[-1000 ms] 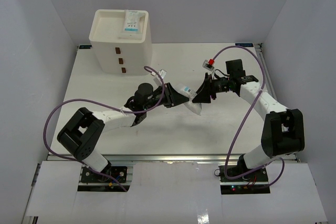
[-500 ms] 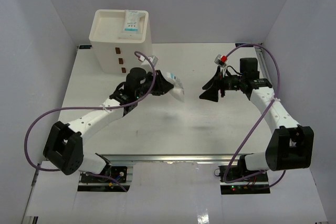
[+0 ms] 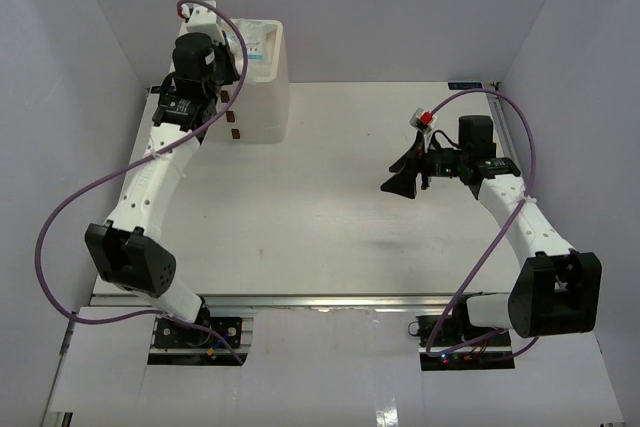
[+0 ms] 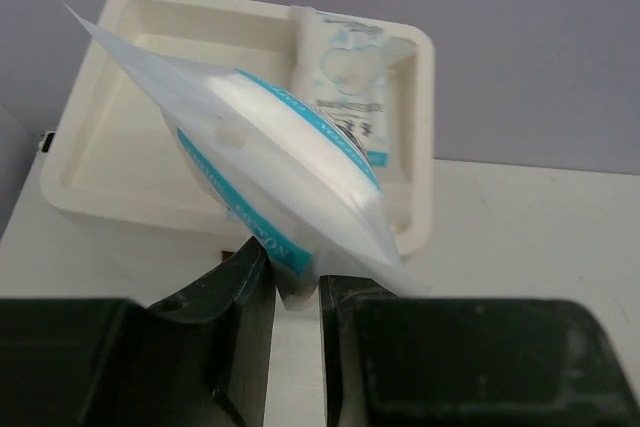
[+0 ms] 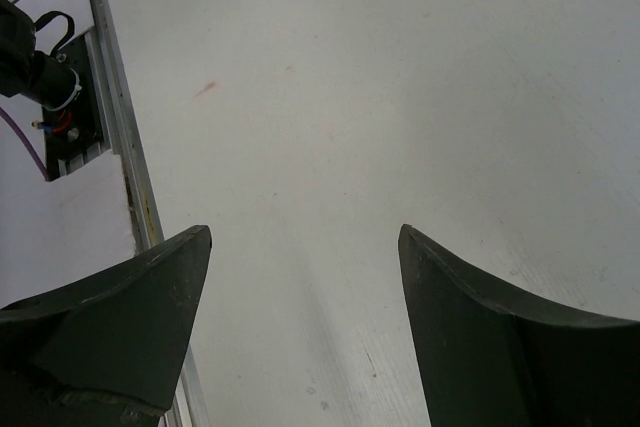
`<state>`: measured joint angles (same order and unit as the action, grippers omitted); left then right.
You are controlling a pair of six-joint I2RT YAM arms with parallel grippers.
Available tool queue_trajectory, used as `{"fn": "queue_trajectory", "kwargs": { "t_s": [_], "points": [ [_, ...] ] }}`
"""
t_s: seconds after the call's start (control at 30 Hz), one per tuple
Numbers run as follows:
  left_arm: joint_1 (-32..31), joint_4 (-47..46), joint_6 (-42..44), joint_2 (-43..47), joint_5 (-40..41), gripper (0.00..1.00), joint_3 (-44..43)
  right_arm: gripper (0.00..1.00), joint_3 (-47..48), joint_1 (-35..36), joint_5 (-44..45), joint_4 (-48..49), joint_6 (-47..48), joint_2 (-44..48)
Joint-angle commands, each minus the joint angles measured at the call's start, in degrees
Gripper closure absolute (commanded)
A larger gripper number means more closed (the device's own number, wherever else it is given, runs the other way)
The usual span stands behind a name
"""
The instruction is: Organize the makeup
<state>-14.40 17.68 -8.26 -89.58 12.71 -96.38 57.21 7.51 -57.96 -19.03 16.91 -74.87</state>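
Left arm (image 3: 150,175) outstretched, jaws pinched; right arm (image 3: 517,207), jaws spread.

High rear camera overlooks the whole table (image 3: 330,217); left wrist camera looks closely down on the white drawer box (image 4: 90,197), shared overhead; right wrist camera faces that table close up.

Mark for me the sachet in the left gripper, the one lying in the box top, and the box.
Held sachet (image 4: 290,152), left wrist view, middle of its face.
Lying sachet (image 4: 347,77), left wrist view, printed front.
White box (image 4: 422,127), left wrist view, right rim.
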Motion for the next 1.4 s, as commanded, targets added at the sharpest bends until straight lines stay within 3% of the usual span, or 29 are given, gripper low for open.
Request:
{"fn": "queue_trajectory", "kwargs": {
  "t_s": [0.0, 0.2, 0.53, 0.63, 0.73, 0.8, 1.07, 1.37],
  "points": [
    [5.60, -0.30, 2.78, -6.88, 4.92, 0.71, -4.98, 0.18, -0.61, -0.10, 0.19, 2.16, 0.14, 1.48],
    [9.13, -3.11, 2.58, -13.43, 8.74, 0.70, -11.65, 0.18, -1.11, -0.13, 0.30, 2.32, 0.23, 1.75],
    [9.92, -3.23, 1.84, -20.67, 7.45, 0.66, -18.95, 0.18, -1.33, -0.04, 0.51, 2.51, 0.39, 0.59],
    [9.92, -2.64, 1.92, -23.36, 6.41, 0.46, -21.12, 0.18, -1.40, -0.11, 0.73, 2.58, 0.32, 0.52],
    [9.92, -2.54, 2.10, -24.84, 4.91, 0.13, -22.25, 0.18, -1.49, -0.13, 0.68, 2.57, 0.32, 0.54],
    [9.93, -2.37, 2.46, -25.32, 4.29, 0.02, -23.04, 0.18, -1.51, -0.11, 0.83, 2.60, 0.32, 0.60],
    [10.00, -1.95, -0.09, -23.28, 0.65, 0.02, -28.12, 0.18, -1.68, -0.13, 1.01, 2.67, 0.32, 0.60],
    [9.92, -2.30, -1.76, -23.09, -1.23, 0.02, -28.25, 0.18, -1.70, -0.13, 1.23, 2.55, 0.40, 0.96]
  ]
}}
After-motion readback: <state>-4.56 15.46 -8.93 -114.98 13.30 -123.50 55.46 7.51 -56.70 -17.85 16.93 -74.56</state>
